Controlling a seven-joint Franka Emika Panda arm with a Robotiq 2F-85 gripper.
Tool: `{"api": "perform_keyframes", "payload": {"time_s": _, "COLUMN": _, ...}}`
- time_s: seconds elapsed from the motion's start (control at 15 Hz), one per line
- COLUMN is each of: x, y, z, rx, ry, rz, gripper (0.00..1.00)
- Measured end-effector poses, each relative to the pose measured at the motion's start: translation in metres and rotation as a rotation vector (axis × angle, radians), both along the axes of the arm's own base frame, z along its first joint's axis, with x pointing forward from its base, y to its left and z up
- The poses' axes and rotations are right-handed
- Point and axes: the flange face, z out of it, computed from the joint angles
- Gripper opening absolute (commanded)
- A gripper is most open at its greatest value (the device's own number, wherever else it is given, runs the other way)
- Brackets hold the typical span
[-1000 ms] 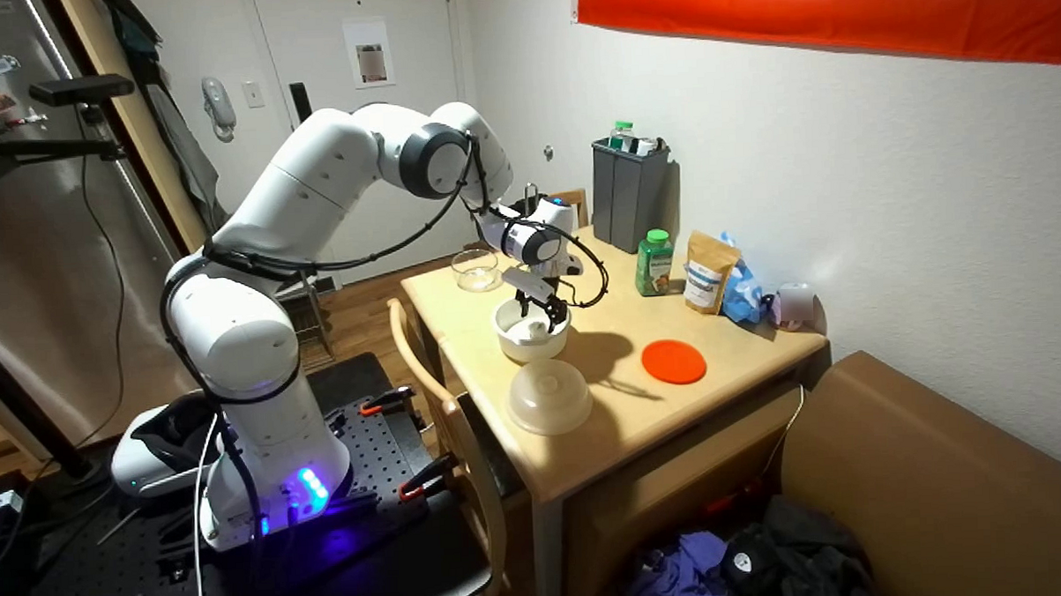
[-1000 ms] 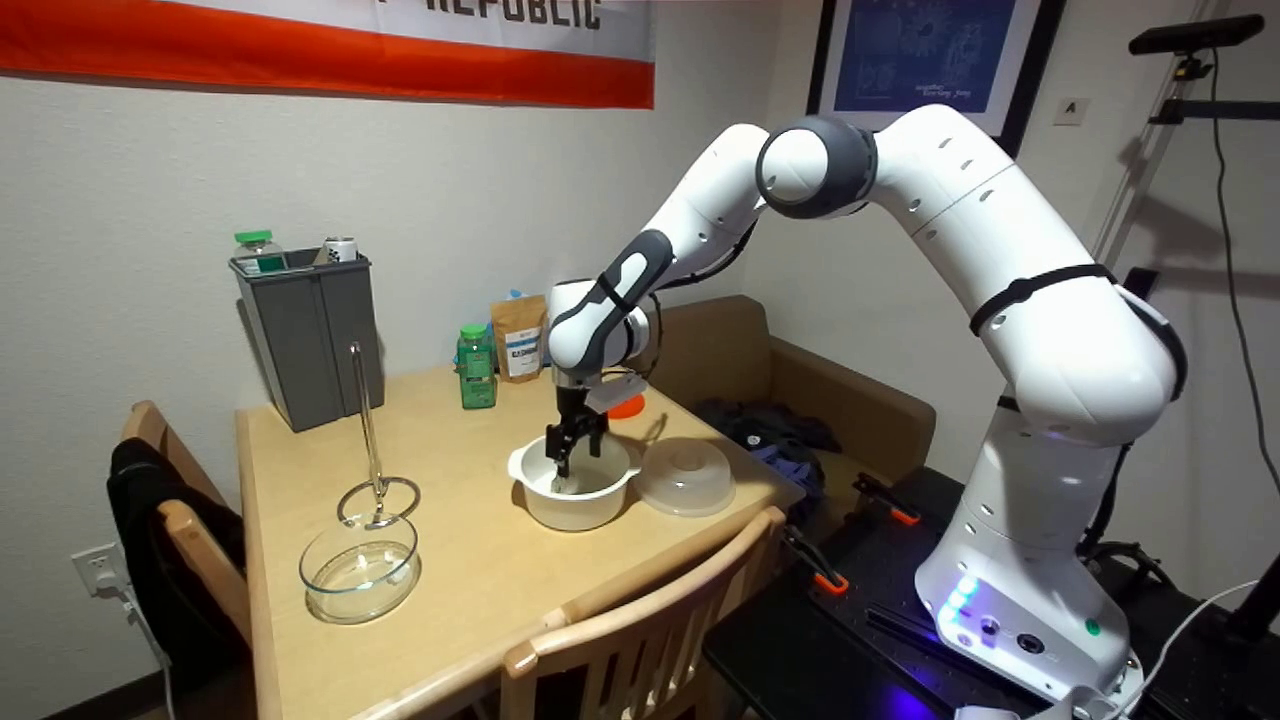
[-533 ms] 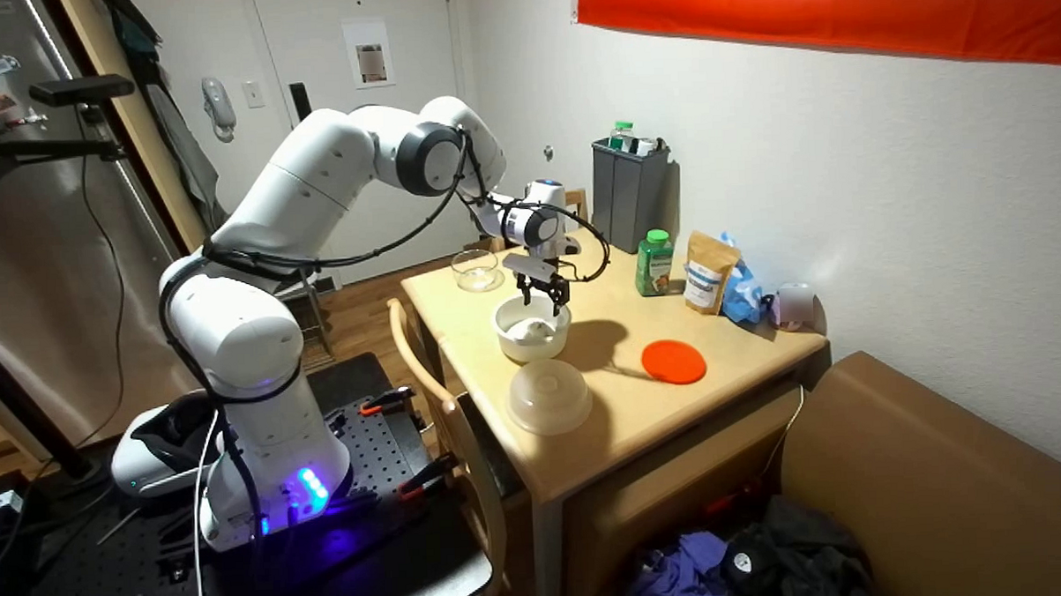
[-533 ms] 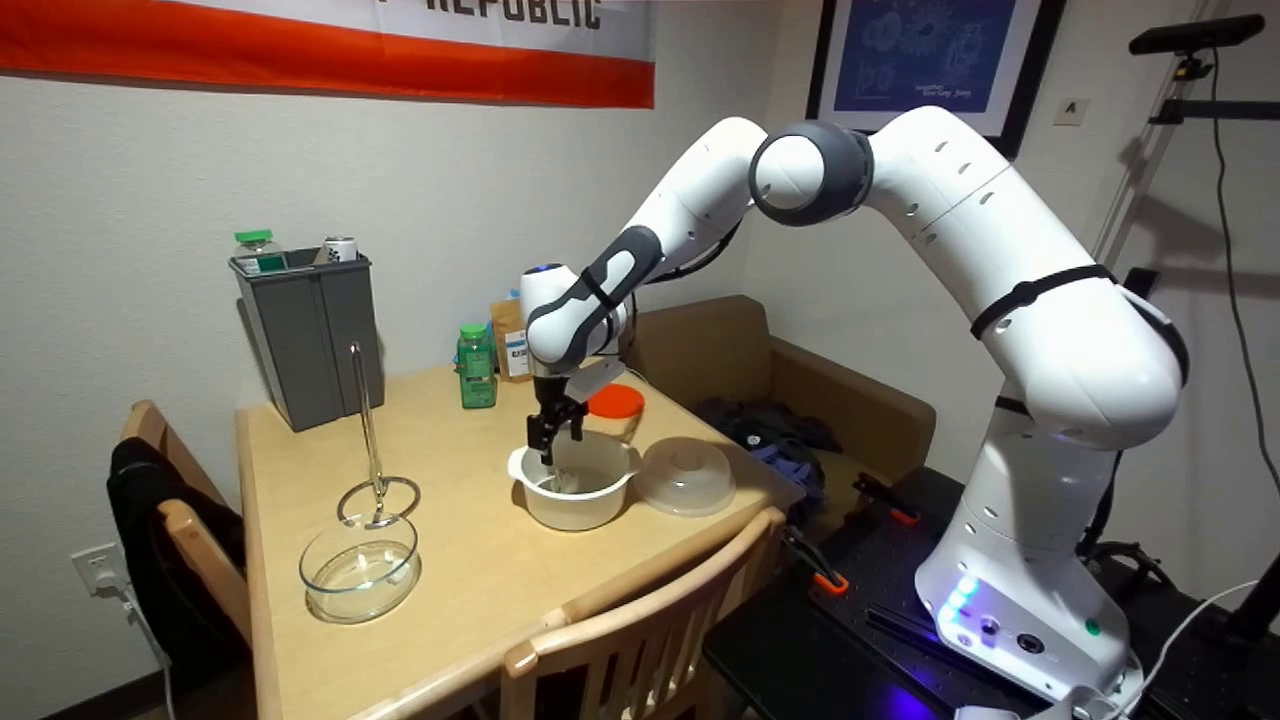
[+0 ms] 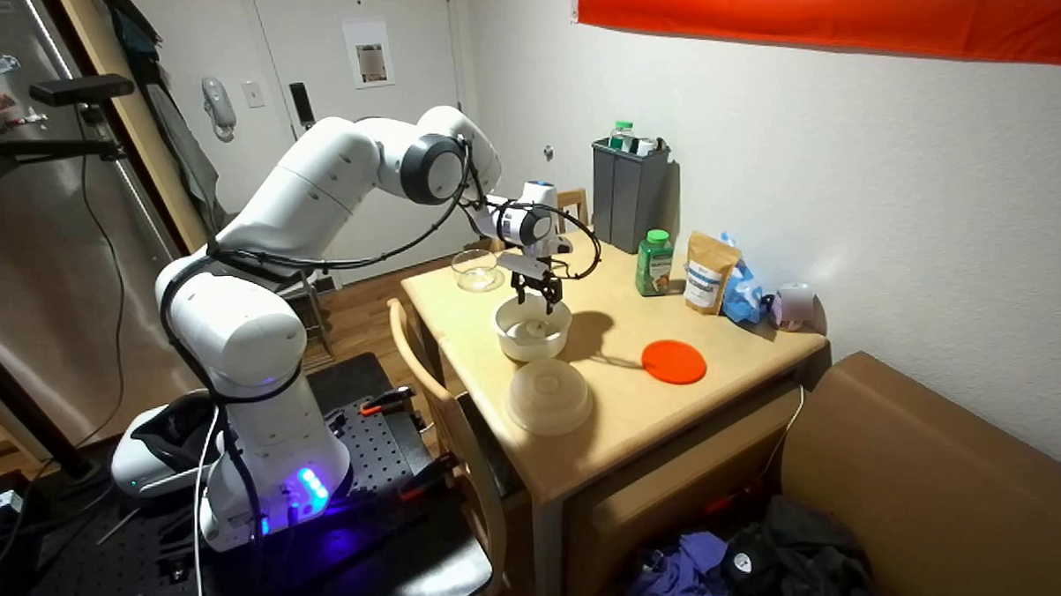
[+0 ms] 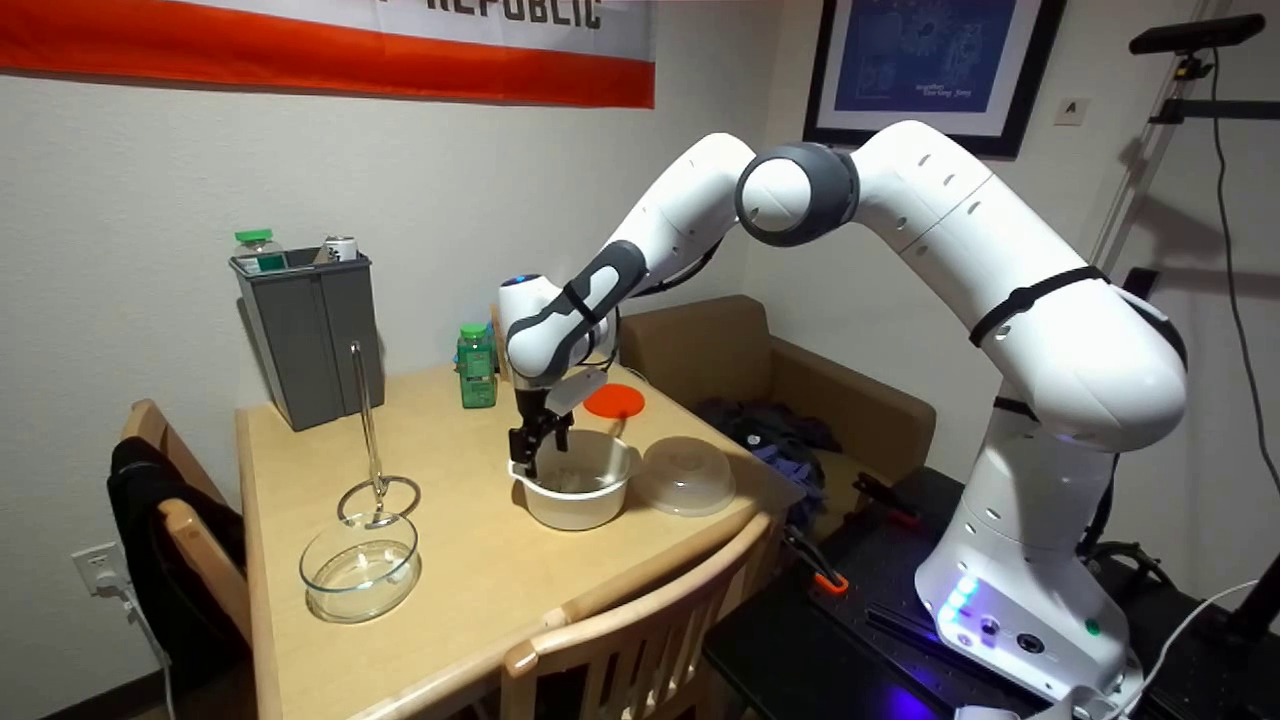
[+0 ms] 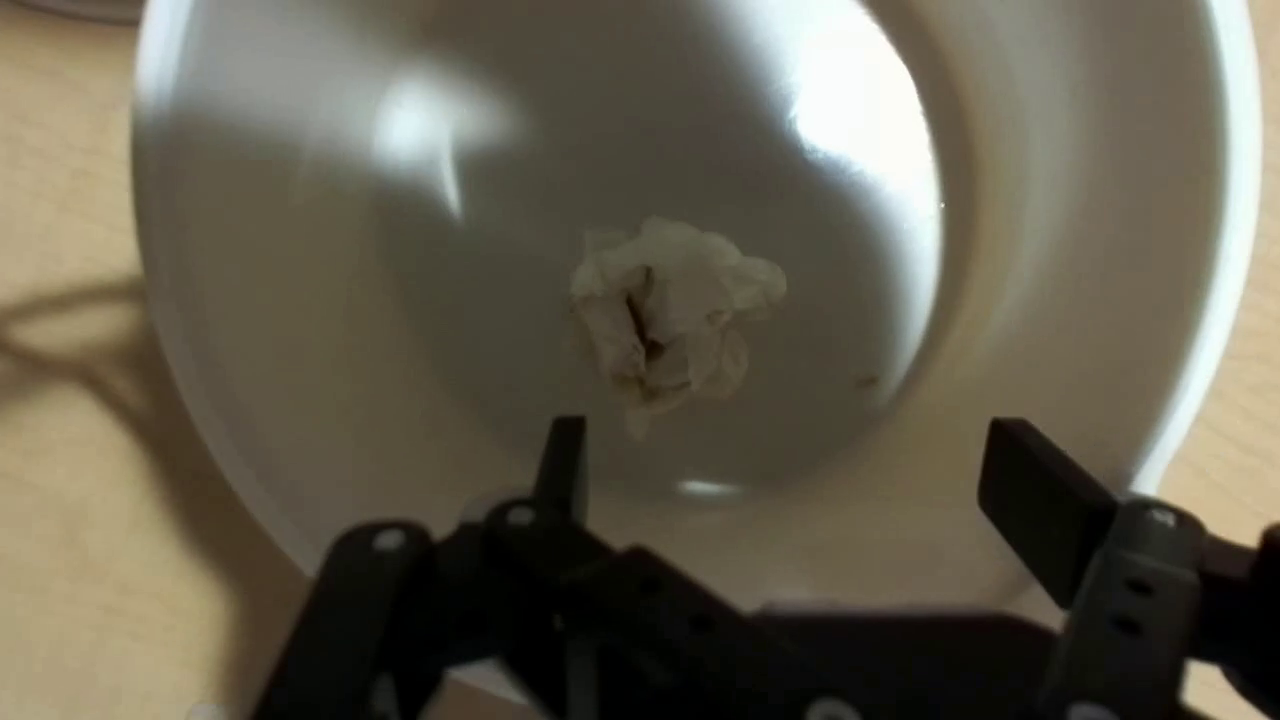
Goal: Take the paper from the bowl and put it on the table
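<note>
The paper (image 7: 680, 310) is a small white crumpled scrap on the floor of the bowl (image 7: 1080, 200), near its middle in the wrist view. The bowl is round and white with side handles; it shows in both exterior views (image 5: 532, 346) (image 6: 575, 512) on the light tan wooden table (image 5: 641, 418). The paper shows faintly inside it (image 5: 537, 329). My gripper (image 7: 785, 440) is open and empty, its fingers wide apart. In both exterior views the gripper (image 5: 536, 304) (image 6: 546, 459) is over the bowl's mouth, near the rim, apart from the paper.
A translucent domed lid (image 5: 549, 396) lies beside the bowl. An orange disc (image 5: 674, 362), a green jar (image 5: 654, 264), a pouch (image 5: 708, 272) and a grey bin (image 5: 630, 193) stand toward the wall. A glass bowl (image 6: 360, 580) and metal stand (image 6: 368, 430) are on the table; a chair (image 6: 640, 620) borders it.
My gripper was at the bowl's mouth and is still there, empty. It has shifted toward the glass bowl side and risen slightly. The paper stays in the bowl.
</note>
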Motion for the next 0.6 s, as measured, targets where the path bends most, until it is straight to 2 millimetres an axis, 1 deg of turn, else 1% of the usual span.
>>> {"api": "perform_keyframes", "payload": {"time_s": 0.2, "x": -0.002, "y": -0.002, "z": -0.007, "rx": -0.007, "ry": 0.009, "rz": -0.024, "gripper": 1.0}}
{"api": "perform_keyframes", "payload": {"time_s": 0.6, "x": -0.006, "y": -0.014, "z": -0.017, "rx": -0.018, "ry": 0.025, "rz": -0.076, "gripper": 1.0}}
